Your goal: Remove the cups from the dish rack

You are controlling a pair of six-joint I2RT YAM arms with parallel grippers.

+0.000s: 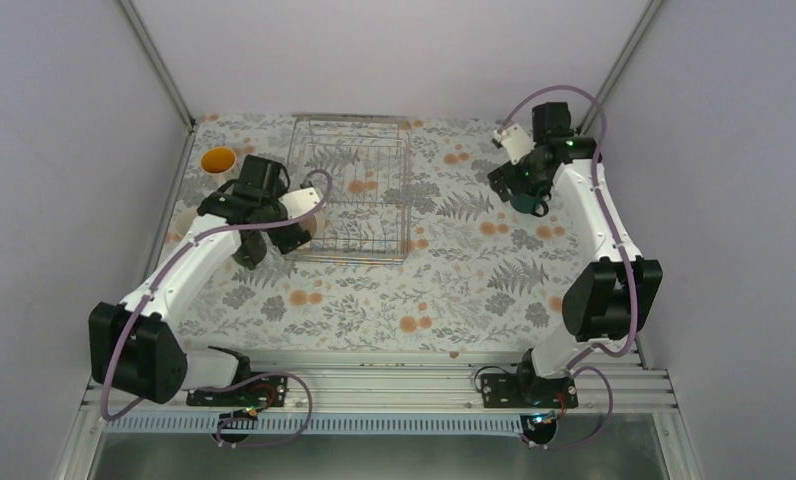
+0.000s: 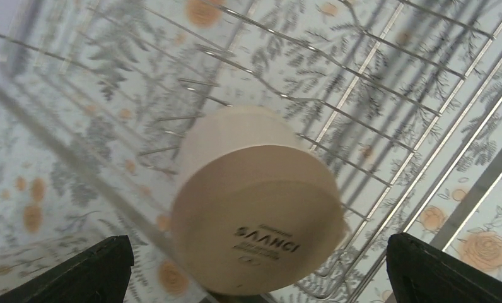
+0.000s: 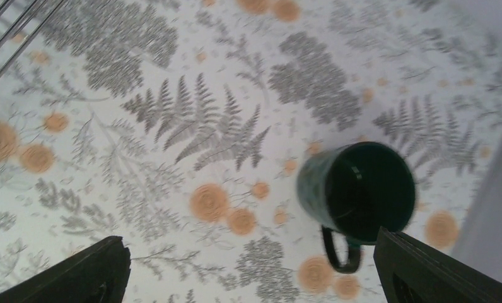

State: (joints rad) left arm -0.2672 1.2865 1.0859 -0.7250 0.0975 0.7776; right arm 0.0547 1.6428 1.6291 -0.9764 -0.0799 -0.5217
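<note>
The cream cup (image 2: 255, 202) in the rack's (image 2: 387, 95) near-left corner lies dead ahead of the released left tool (image 2: 261, 268), base toward it; the right tool (image 3: 251, 271), also released, hovers by the green cup (image 3: 362, 189).

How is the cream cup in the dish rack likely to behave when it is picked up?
The cream cup looks hard and smooth, so it may slip in a loose grip. It sits tilted, base up, among the wires of the dish rack, so it could catch on them when lifted.
</note>
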